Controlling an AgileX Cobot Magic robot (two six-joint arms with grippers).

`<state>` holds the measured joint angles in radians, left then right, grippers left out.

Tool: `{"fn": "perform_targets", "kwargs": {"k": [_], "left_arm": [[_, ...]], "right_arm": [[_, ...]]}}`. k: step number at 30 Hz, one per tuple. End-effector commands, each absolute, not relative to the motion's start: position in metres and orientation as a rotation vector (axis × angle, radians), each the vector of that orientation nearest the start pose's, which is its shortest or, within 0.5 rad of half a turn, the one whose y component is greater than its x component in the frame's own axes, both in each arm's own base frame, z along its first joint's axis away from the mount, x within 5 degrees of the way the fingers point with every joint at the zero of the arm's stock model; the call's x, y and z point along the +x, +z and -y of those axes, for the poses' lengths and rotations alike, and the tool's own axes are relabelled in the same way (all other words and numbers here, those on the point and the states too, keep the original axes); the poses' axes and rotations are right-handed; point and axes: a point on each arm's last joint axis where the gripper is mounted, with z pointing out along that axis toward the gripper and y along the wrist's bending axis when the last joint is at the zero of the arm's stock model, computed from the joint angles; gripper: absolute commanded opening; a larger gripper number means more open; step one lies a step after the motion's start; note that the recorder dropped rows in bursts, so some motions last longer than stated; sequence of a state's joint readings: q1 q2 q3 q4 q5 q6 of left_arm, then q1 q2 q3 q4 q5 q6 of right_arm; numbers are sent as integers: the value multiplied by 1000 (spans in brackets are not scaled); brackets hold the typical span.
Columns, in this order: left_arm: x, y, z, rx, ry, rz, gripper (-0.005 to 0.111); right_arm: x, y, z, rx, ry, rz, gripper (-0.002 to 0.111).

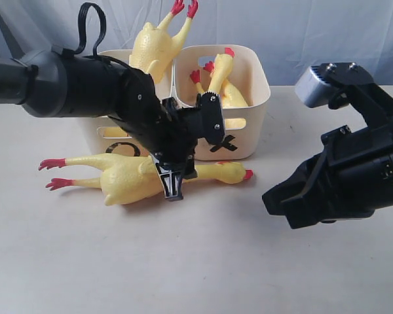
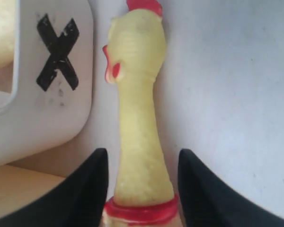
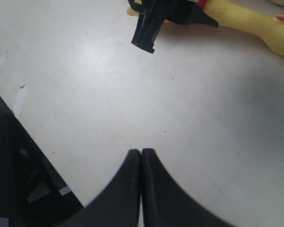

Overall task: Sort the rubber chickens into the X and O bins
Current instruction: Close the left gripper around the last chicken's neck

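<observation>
**Left hand straddles the neck of the chicken on the worktop**

One rubber chicken (image 1: 128,178) lies flat on the worktop (image 1: 203,261), just on the near side of the X bin (image 1: 255,111) and the matching tub (image 1: 95,134) to its left. Its long axis runs left to right, with the red feet (image 1: 52,173) pointing left and the head (image 1: 239,173) pointing right.

The left hand (image 1: 172,186) is open and holds nothing yet. Its fingers (image 2: 92,189) sit on either side of the neck (image 2: 139,142), right by the red neck band (image 2: 139,210).

The body looks soft, hollow and light, so it will likely droop at both ends when lifted. The narrow neck fits the hand, but a grip nearer the body would probably balance better. The skin looks grippy rather than slick.

The right hand (image 3: 141,153) is fully closed on nothing, over bare worktop at the near right.
</observation>
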<state>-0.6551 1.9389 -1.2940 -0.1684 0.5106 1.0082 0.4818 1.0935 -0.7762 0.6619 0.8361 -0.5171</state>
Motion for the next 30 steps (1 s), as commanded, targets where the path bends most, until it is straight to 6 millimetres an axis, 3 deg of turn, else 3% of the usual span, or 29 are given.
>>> {"fn": "perform_targets", "kwargs": {"k": [1,12,19,23,30], "left_arm": [[318,183,257,1767,6,-1895,45],[318,182,256,1726,11,-1948,45],[309,161,269,1847,115,-1920,45],[310,150,272,1824,200,-1946,45],[312,143,275,1807,193,-1939,45]], "right_arm": [[159,290,-129,-833,772,-2389,-1],[159,290,-129,-833,772,-2389,-1],[159,290,-129,-833,772,-2389,-1],[159,290,-129,-833,772,-2389,-1],[159,290,-129,-833,772,-2389,-1]]}}
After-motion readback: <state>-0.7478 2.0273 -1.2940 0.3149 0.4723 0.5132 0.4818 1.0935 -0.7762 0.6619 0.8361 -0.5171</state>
